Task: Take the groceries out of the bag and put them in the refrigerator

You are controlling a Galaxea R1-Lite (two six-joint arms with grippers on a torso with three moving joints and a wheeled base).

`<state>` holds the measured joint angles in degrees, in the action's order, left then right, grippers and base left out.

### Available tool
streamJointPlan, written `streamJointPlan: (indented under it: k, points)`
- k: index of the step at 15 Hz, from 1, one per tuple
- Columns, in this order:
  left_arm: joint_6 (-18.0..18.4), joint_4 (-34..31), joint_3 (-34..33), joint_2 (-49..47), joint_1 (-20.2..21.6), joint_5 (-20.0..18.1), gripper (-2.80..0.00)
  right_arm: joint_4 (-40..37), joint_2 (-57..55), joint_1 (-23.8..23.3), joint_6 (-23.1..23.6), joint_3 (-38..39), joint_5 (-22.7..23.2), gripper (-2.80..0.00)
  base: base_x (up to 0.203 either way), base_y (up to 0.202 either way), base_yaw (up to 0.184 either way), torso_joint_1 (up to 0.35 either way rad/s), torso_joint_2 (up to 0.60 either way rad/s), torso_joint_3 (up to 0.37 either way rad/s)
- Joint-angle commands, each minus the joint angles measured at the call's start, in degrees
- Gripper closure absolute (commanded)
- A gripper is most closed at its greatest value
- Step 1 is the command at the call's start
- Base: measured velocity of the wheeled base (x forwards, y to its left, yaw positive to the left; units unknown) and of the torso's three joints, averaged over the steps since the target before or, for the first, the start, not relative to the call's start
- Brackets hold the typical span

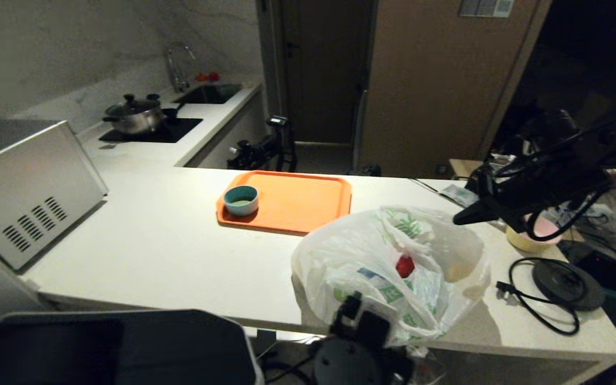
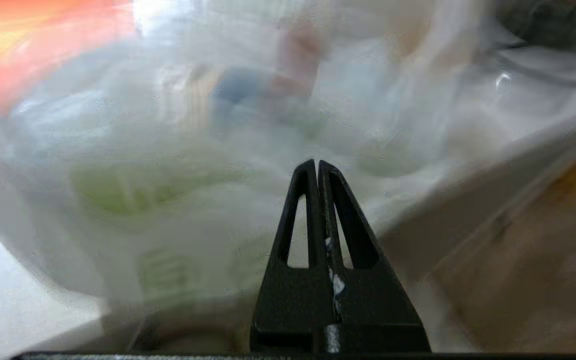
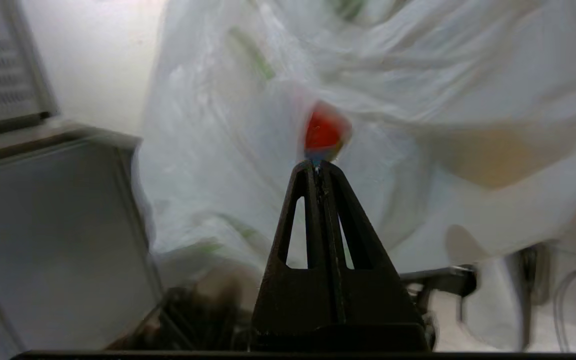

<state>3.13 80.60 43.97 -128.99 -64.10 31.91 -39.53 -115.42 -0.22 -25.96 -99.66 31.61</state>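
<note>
While the crinkly bag [image 1: 388, 267] slumps at the desk [image 1: 169, 251] edge, both pincers, left [image 2: 316, 162] and right [image 3: 319, 164], are clenched empty.

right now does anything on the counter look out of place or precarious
The bag sits at the counter's near edge, its bottom bulging slightly over it. Nothing spilled or damaged shows.

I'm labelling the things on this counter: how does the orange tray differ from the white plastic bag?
The orange tray is flat, rigid and opaque; the bag is crumpled, puffed up and translucent. The tray sits farther back and holds only a teal bowl; the bag sits at the near edge with several items inside, one red-topped. The tray is plain; the bag bears green print. Both rest on the white counter.
</note>
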Motion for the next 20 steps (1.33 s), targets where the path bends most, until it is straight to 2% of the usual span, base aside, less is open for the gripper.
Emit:
streamJointPlan:
  k: [1,5,9,20]
  points:
    - [0.1,0.9,0.9,-0.2,3.3,-1.9,0.0,0.1,0.6,0.2,-0.1,0.4,0.1,0.0,0.0,0.0,0.0,0.0,0.0,0.0]
    - [0.9,1.0,0.9,0.2,5.7,-5.1,0.0,0.1,1.0,0.6,-0.1,0.7,0.0,0.0,0.0,0.0,0.0,0.0,0.0,0.0]
    - [5.6,1.0,-2.4,0.0,5.7,-7.5,0.0,0.2,1.2,0.7,-0.1,0.8,0.0,0.0,0.0,0.0,0.0,0.0,0.0,0.0]
    - [7.1,-0.9,1.6,-4.6,6.4,-7.4,0.0,0.1,2.9,0.6,-0.1,1.9,0.0,0.0,0.0,0.0,0.0,0.0,0.0,0.0]
